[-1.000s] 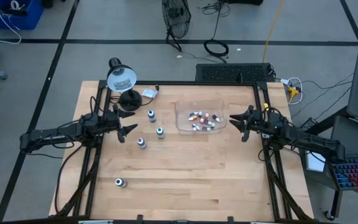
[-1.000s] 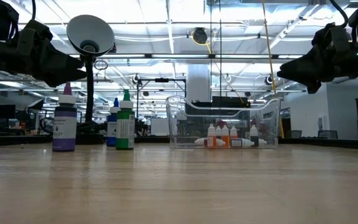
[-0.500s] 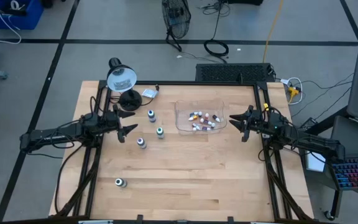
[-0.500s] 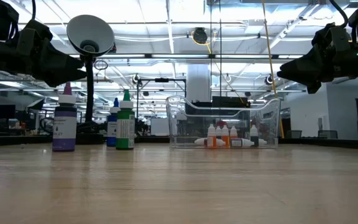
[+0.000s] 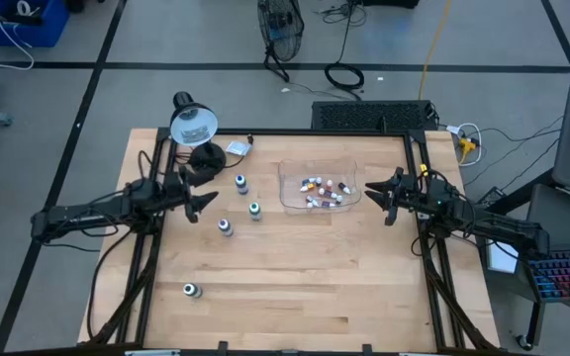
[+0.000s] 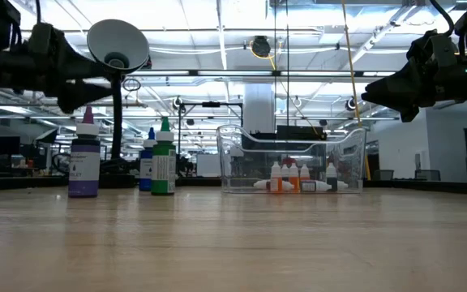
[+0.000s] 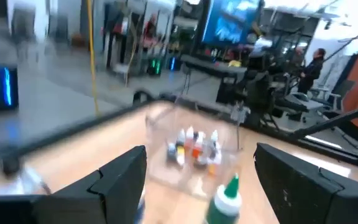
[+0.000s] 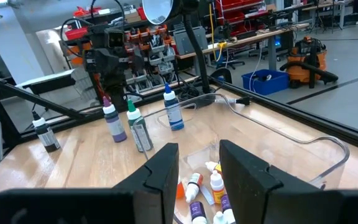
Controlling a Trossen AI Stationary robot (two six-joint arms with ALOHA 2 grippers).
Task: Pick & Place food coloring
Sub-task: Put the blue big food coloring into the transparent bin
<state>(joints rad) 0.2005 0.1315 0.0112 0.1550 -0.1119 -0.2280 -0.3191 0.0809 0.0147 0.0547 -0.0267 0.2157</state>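
The left gripper [image 5: 203, 198] hangs in the air over the left side of the wooden table [image 5: 305, 287], and its two fingers are spread wide with nothing between them. Three bigger food coloring bottles stand close to it on the table: a blue-topped bottle [image 5: 240, 183] and a green-topped bottle [image 5: 254, 211] just past its fingertips, and a purple-topped bottle [image 5: 226, 226] a little nearer the front edge. None of them touches the gripper. One more bottle [image 5: 191, 290] stands far from both grippers, near the front left of the table. The right gripper [image 5: 377, 195] hangs over the right side of the table, right beside the clear tray [image 5: 290, 198], and its fingers are open too (a small gap, holding nothing). Inside the tray sits a bunch of tiny bottles [image 5: 322, 191] with colored labels, some standing and some lying down. From the right wrist, these tiny bottles [image 8: 207, 193] show just beyond its fingers. A desk lamp [image 5: 192, 126] stands at the back left of the table.
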